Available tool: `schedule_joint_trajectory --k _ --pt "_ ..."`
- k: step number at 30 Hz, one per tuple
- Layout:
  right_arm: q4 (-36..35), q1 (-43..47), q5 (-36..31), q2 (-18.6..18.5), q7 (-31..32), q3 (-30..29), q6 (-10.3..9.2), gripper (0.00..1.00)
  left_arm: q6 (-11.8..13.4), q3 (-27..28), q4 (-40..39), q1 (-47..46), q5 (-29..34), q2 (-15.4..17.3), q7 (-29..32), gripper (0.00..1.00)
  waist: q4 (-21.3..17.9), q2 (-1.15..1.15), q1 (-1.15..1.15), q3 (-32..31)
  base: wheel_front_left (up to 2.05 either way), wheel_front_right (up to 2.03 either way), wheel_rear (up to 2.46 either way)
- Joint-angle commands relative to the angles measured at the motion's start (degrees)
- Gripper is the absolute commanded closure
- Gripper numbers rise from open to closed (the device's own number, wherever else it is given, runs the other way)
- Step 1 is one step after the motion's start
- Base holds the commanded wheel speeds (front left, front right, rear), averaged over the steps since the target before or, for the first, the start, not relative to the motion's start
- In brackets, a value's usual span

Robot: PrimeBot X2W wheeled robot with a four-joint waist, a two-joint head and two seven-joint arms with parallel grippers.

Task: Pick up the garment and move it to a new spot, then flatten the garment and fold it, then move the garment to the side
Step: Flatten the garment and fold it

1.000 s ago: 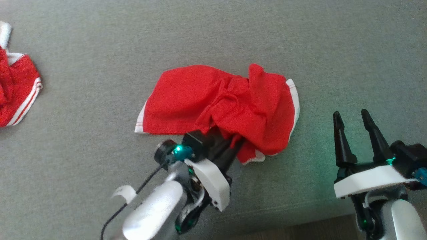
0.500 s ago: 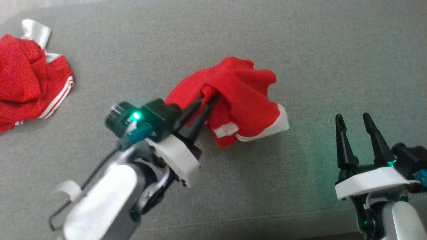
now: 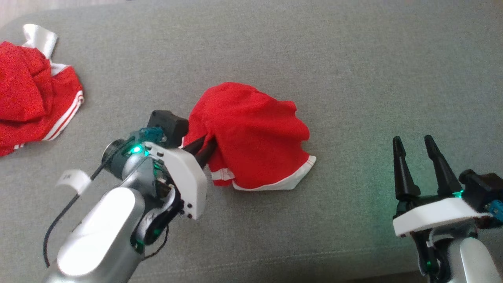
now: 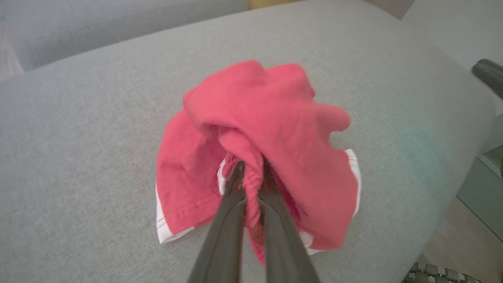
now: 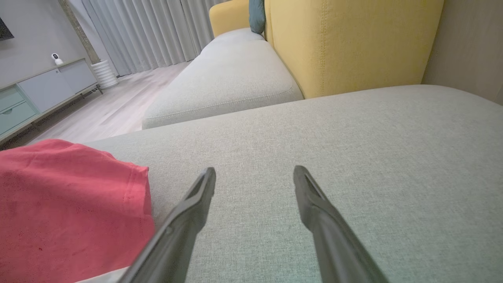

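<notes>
Garment (image 3: 251, 137) bunched up and dragged
The left gripper (image 4: 251, 171) pinches it tight, and it is now heaped closer to the other red clothes (image 3: 27, 102) than before. The right gripper (image 3: 412, 138) stays wide open, far from them.

A: Head view: high up, facing forward and down onto the grey cushion (image 3: 353, 59), mid range.
B: Left wrist view: close in, sighting along the left gripper (image 4: 252, 167) at the red garment (image 4: 275, 125).
A: Shared: garment, cushion. Right wrist view?
B: Low, skimming the cushion toward a yellow backrest (image 5: 353, 39). Garment clips its left edge, so all three views share it.
</notes>
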Motion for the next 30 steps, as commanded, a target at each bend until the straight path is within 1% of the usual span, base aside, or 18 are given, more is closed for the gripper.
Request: schedule_joint_trajectory --k 1,5,11,17,20,21,22,26,30 --pt "-1.7 -1.8 0.4 -0.3 -0.6 1.4 0.24 0.00 -0.4 3.3 -0.8 -3.6 0.0 0.7 -0.5 1.00 -0.3 0.00 0.00 0.4 0.00 0.00 0.00" --pt "-1.8 -2.6 0.4 -0.3 -0.5 1.8 0.24 0.00 -1.4 3.6 5.4 -8.3 0.3 -1.9 -3.6 1.00 -0.8 0.00 0.00 1.7 0.00 0.00 0.00" --pt "-1.5 -3.7 0.5 -0.3 -0.8 2.3 0.24 0.00 -2.1 3.8 14.9 -14.7 2.0 -6.1 -10.9 1.00 -1.4 0.00 0.00 3.5 0.00 0.00 0.00" --pt "-0.9 -4.4 0.5 -0.3 -0.8 2.4 0.24 0.00 -3.5 2.8 24.1 -17.0 2.0 -11.3 -18.5 1.00 -1.6 0.00 0.00 4.3 0.00 0.00 0.00" --pt "-0.7 -4.7 0.6 -0.3 -0.8 2.6 0.24 0.00 -4.3 2.2 28.4 -17.1 1.9 -13.2 -21.7 1.00 -1.6 0.00 0.00 4.4 0.00 0.00 0.00" --pt "-0.7 -4.8 0.6 -0.3 -0.8 2.6 0.24 0.00 -4.4 2.1 29.5 -17.0 1.7 -13.6 -22.8 0.68 -1.5 0.00 0.00 4.4 0.00 0.00 0.00" --pt "-0.7 -4.8 0.5 -0.3 -0.7 2.6 0.24 0.00 -4.3 2.1 30.4 -16.9 1.8 -13.9 -24.1 0.00 -1.5 0.00 0.00 4.3 0.00 0.00 0.00" --pt "-0.7 -4.7 0.1 -0.3 -0.5 2.4 0.24 0.00 -3.4 1.5 31.7 -15.0 3.0 -14.0 -28.9 0.00 -1.4 0.00 0.00 3.6 0.00 0.00 0.00" --pt "-1.2 -4.1 -0.7 -0.3 -0.1 2.0 0.24 0.00 -1.0 1.7 29.3 -11.3 4.3 -12.3 -32.4 0.00 -0.7 0.00 0.00 2.5 0.00 0.00 0.00"
